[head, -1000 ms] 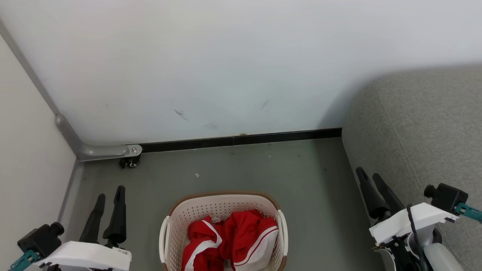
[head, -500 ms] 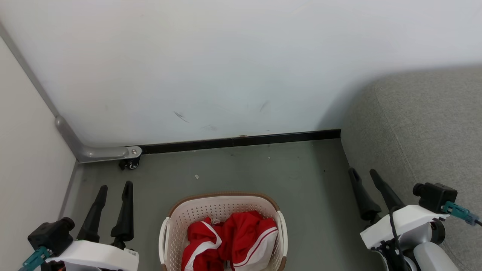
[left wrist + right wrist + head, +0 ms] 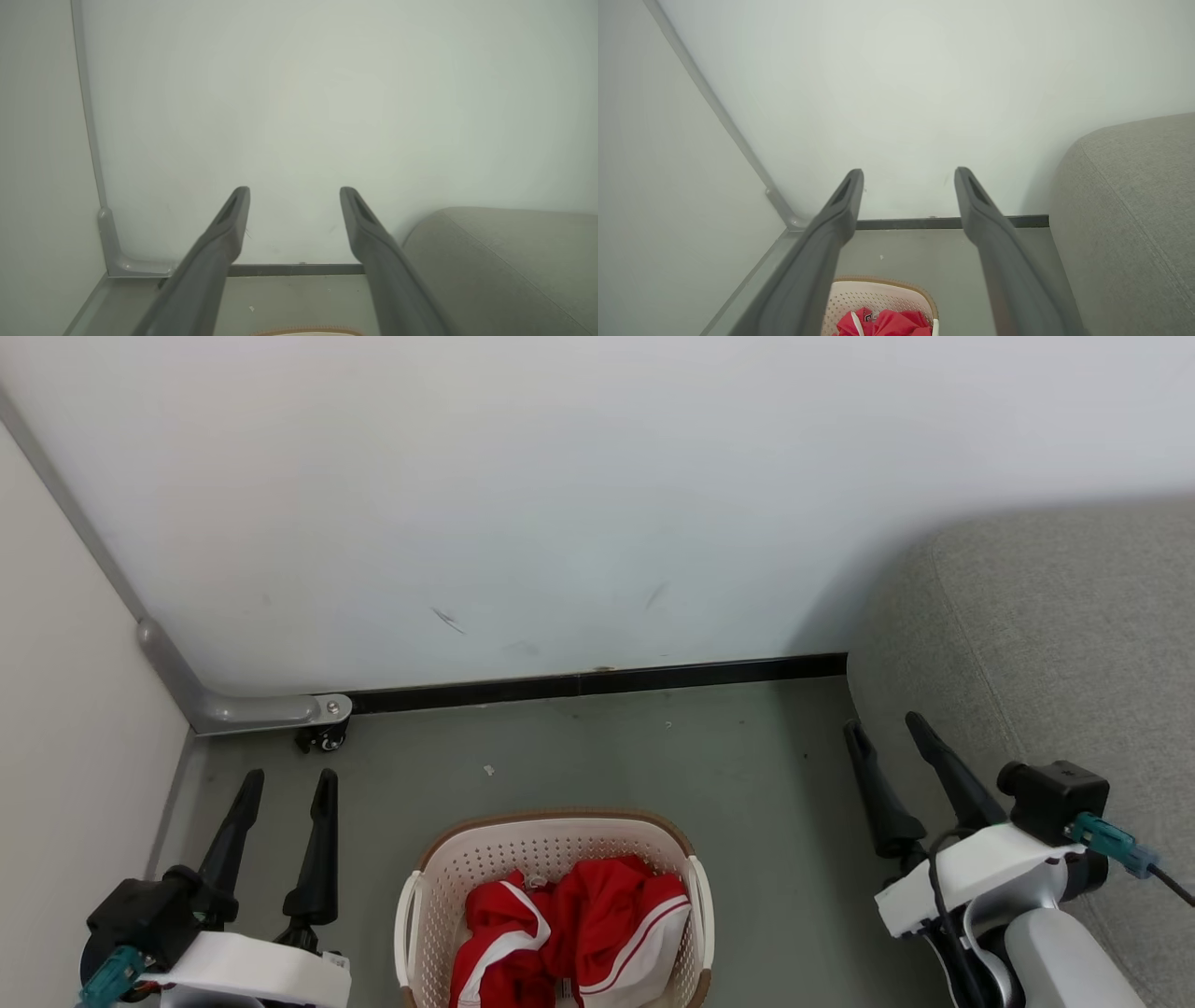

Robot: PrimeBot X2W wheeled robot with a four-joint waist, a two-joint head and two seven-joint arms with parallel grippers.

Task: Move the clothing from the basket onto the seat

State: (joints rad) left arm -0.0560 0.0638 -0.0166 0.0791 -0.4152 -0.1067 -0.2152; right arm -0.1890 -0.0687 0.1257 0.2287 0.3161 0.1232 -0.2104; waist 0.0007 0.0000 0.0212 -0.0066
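Lying in basket (image 3: 439, 887): red clothing (image 3: 597, 915), lettering (image 3: 868, 318) unreadable | left gripper (image 3: 288, 782) apart | right gripper (image 3: 882, 723) apart

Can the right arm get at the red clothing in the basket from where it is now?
Probably yes. The right end effector is open and empty, the clothing lies uncovered in the open basket to its left, and nothing visibly blocks the way across and down.

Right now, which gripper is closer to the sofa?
The right gripper: it hovers beside the sofa, while the left gripper is beyond the basket, by the side wall.
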